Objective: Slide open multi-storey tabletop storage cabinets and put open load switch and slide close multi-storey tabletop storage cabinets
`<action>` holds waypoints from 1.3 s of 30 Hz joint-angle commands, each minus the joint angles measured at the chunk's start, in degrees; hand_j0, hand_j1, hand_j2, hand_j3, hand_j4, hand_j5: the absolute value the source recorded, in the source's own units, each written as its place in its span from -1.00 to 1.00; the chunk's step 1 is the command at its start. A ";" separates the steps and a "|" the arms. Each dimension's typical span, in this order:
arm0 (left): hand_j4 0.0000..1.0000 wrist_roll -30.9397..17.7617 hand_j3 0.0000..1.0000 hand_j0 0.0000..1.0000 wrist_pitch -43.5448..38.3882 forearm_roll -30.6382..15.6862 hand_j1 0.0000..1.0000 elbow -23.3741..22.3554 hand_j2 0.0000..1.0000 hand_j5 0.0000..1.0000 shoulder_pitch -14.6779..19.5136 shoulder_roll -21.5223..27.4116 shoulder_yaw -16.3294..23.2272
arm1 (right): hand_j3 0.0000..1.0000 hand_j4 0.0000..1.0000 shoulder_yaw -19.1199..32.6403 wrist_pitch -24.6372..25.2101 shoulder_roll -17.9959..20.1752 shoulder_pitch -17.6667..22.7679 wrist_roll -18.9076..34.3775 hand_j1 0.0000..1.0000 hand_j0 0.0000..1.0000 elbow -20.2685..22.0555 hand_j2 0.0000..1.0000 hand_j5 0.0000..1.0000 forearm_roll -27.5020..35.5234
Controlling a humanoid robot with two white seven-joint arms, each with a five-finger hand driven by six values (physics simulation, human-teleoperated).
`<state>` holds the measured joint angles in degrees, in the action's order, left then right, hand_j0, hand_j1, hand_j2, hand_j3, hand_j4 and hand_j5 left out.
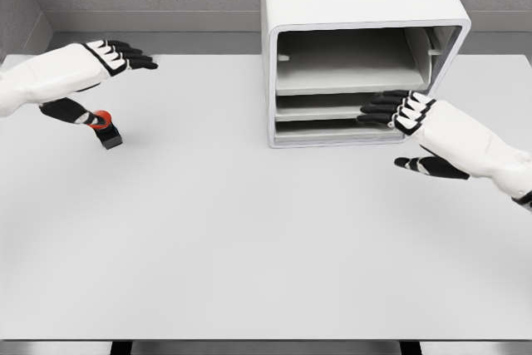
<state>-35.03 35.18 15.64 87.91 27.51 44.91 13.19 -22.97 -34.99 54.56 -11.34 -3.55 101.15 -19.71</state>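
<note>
The white multi-storey cabinet (357, 6) stands at the back of the table, right of the middle. Its front shows a tall empty top bay and two low drawers (320, 118) beneath. My right hand (382, 137) is open, its fingertips (374, 110) at the front of the low drawers on the right side, thumb hanging below. The load switch (105, 129), red with a black base, lies on the table at the far left. My left hand (118, 89) hovers over it, open, fingers stretched to the right and the thumb reaching down to the switch's red top.
The white table (249, 239) reaches from the grey back wall to the near edge. A grey side wall (21, 6) closes the far left corner. The cabinet's side wall stands about 190 pixels right of the switch.
</note>
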 commanded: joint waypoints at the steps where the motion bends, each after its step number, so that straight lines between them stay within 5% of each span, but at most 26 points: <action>1: 1.00 0.03 1.00 1.00 -0.18 -5.35 1.00 -0.90 1.00 1.00 -0.09 2.91 2.71 | 0.85 0.85 -2.34 -0.01 -0.06 -0.18 -0.06 0.85 0.85 0.01 0.85 0.85 0.38; 4: 1.00 0.03 1.00 1.00 -0.18 -9.76 1.00 -1.16 1.00 1.00 -0.18 2.99 2.98 | 0.85 0.85 -4.80 -0.01 -1.03 -2.72 0.03 0.85 0.85 0.01 0.85 0.85 0.29; 12: 1.00 0.03 1.00 1.00 -0.18 -9.05 1.00 -9.60 1.00 1.00 -0.18 2.03 5.61 | 0.84 0.84 -12.44 -0.01 -3.58 -10.46 0.21 0.84 0.84 -1.92 0.84 0.84 0.46; 16: 1.00 0.03 1.00 1.00 -0.18 -4.84 1.00 -12.41 1.00 1.00 0.44 0.36 6.85 | 0.84 0.84 -14.73 -0.01 -3.67 -13.89 0.20 0.84 0.84 -3.68 0.84 0.84 1.43; 24: 1.00 0.03 1.00 1.00 -0.18 -0.79 1.00 -17.07 1.00 1.00 3.25 -4.03 6.85 | 0.85 0.85 -17.90 -0.01 -10.35 -20.04 0.56 0.85 0.85 -12.55 0.85 0.85 1.43; 39: 1.00 0.03 1.00 1.00 -0.18 2.20 1.00 -23.13 1.00 1.00 5.10 -6.06 6.85 | 0.77 0.77 -19.04 -0.01 -13.78 -24.26 0.56 0.77 0.77 -20.38 0.77 0.77 1.43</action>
<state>-35.03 35.15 17.81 65.68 32.69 38.96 20.07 -41.83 -34.99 41.10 -35.68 -2.96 81.67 -18.63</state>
